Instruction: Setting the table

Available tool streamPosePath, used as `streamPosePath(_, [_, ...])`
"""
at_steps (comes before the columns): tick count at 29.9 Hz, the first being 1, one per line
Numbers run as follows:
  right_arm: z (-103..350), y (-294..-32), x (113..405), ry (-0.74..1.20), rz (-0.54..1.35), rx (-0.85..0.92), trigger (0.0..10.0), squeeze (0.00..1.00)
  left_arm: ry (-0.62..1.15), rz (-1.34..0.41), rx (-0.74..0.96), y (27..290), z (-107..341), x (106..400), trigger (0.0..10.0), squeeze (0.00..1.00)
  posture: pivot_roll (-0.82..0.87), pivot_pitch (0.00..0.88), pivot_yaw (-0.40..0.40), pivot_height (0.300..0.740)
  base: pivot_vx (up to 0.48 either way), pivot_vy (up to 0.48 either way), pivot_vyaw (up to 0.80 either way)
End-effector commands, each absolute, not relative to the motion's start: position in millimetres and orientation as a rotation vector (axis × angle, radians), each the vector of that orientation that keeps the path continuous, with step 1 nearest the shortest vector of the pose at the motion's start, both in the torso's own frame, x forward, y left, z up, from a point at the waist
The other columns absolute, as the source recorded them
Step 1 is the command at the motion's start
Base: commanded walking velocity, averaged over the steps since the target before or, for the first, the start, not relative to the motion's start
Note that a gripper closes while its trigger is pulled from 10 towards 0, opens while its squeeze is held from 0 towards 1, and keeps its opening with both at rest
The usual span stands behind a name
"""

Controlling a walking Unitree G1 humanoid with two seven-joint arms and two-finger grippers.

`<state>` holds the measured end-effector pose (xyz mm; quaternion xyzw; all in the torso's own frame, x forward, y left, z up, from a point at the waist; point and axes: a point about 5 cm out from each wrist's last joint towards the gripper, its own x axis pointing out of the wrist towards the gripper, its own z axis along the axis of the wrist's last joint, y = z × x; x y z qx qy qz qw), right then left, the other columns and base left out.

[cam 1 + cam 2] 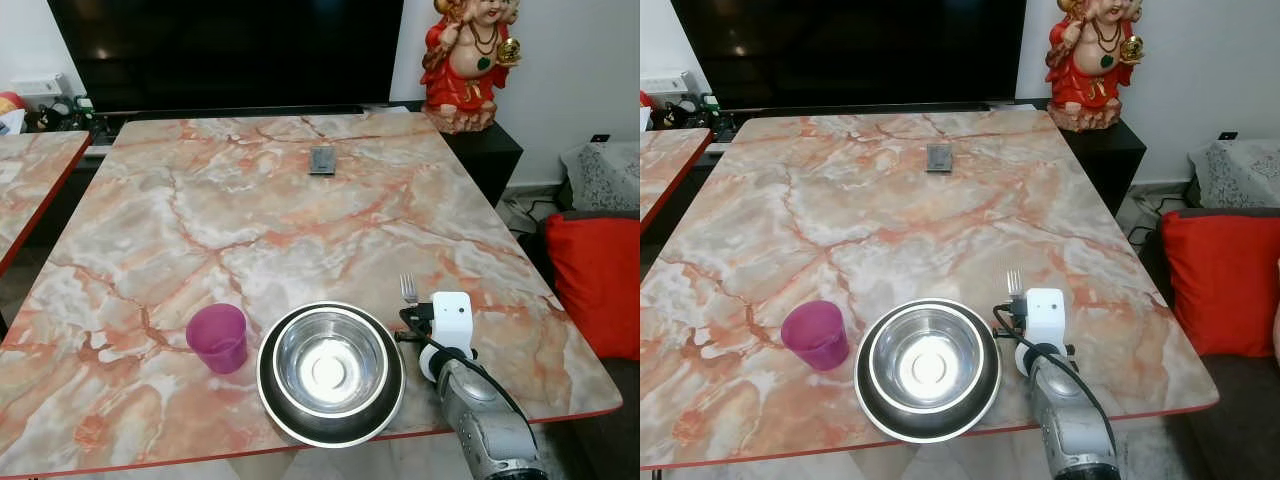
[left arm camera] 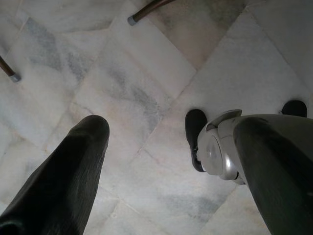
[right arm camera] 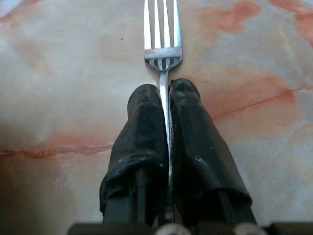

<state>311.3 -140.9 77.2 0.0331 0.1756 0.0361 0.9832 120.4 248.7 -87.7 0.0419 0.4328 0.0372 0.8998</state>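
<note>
Fork (image 3: 163, 44): pinched by its handle in the right gripper (image 3: 166, 105), tines pointing straight out ahead of the fingertips, away from the robot toward the far side of the bench (image 1: 250, 200).
Fork axis: runs near-to-far, in line with the 2 black fingers (image 3: 142, 127); in the head views the tines (image 1: 408, 288) stick out just past the white wrist housing.
Fork place: over the bench's near right part, just right of the steel bowl (image 1: 330, 362), which sits in a dark-rimmed plate (image 1: 385, 405).
Fork height: from the wrist view the tines look low over the marble; whether they touch it I cannot tell.
Right jaws: pressed together on the thin handle, 1 finger on each side, no gap showing beyond the metal.
Left gripper (image 2: 166, 161): hangs idle below the bench, looking down at the tiled floor (image 2: 146, 73); its jaws stand spread with nothing between them.
Nearer arm: the right, already on the fork; the left is well apart from the setting.
Cup (image 1: 218, 337): purple, upright, just left of the plate, on the opposite side from the fork.
Likely next move: lower the fork flat beside the plate's right rim, keeping its near-to-far line, then let go.
Risk: the handle end lies close to the near edge of the bench, so a lay-down too far back could leave it overhanging.
</note>
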Motion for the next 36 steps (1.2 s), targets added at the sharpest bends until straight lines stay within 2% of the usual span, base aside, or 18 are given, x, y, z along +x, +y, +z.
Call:
streamPosePath(1, [73.3, -139.0, 307.4, 0.378, 0.084, 0.071, 10.0, 0.0, 0.939, 0.076, 0.096, 251.1, -90.7, 111.5, 10.0, 0.0, 0.01, 0.101, -0.004, 0.74, 0.0, 0.0, 0.0])
streamPosePath(13, [70.1, -138.8, 306.4, 0.394, 0.085, 0.071, 10.0, 0.0, 0.931, 0.071, 0.099, 249.0, -90.7, 112.7, 10.0, 0.0, 0.01, 0.101, -0.003, 0.74, 0.0, 0.0, 0.0])
streamPosePath(15, [69.9, -138.7, 306.2, 0.396, 0.085, 0.072, 10.0, 0.2, 0.936, 0.073, 0.099, 249.0, -91.0, 112.2, 10.0, 0.0, 0.01, 0.101, -0.003, 0.74, 0.0, 0.0, 0.0])
streamPosePath(19, [69.8, -138.7, 305.9, 0.398, 0.085, 0.071, 10.0, 0.21, 0.941, 0.075, 0.1, 249.9, -91.2, 111.5, 10.0, 0.0, 0.01, 0.103, -0.003, 0.74, 0.0, 0.0, 0.0])
streamPosePath(20, [69.8, -138.8, 305.8, 0.399, 0.085, 0.071, 10.0, 0.3, 0.944, 0.077, 0.1, 251.0, -91.1, 111.1, 10.0, 0.0, 0.01, 0.102, -0.003, 0.74, 0.0, 0.0, 0.0])
streamPosePath(22, [69.8, -138.6, 305.7, 0.4, 0.086, 0.07, 10.0, 0.36, 0.947, 0.078, 0.101, 252.3, -90.9, 110.6, 10.0, 0.0, 0.01, 0.102, -0.003, 0.74, 0.0, 0.0, 0.0])
streamPosePath(35, [69.8, -137.3, 305.9, 0.403, 0.091, 0.07, 10.0, 0.36, 0.959, 0.084, 0.106, 255.3, -90.9, 108.5, 10.0, 0.0, 0.01, 0.1, -0.002, 0.74, 0.0, 0.0, 0.0])
streamPosePath(36, [69.9, -137.3, 305.8, 0.404, 0.092, 0.07, 10.0, 0.44, 0.954, 0.082, 0.106, 253.9, -91.0, 109.1, 10.0, 0.0, 0.01, 0.1, -0.002, 0.74, 0.0, 0.0, 0.0])
